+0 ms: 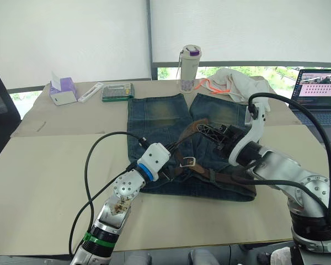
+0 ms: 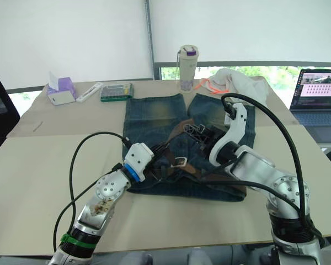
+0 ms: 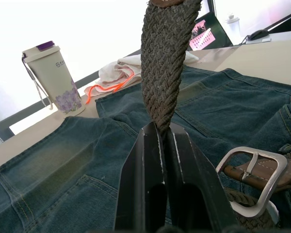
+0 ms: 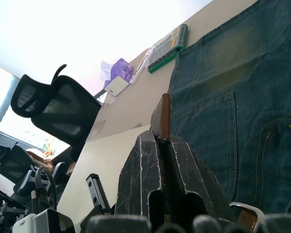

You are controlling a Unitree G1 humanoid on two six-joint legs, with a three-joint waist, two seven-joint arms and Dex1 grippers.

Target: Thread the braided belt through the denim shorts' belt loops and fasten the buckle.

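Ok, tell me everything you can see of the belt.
The belt is a dark brown braided strap with smooth brown leather ends and a silver buckle with one prong. It lies over the shorts near the waistband, partly lifted off the denim in an arch. The left gripper is shut on the woven part; the right gripper is shut on a leather end. The buckle rests on the denim, unfastened.

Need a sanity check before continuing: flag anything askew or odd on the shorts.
The braided belt lies along the waistband of the denim shorts, with its free end lifted. The buckle is unfastened. Both the left end effector and the right end effector pinch the strap.
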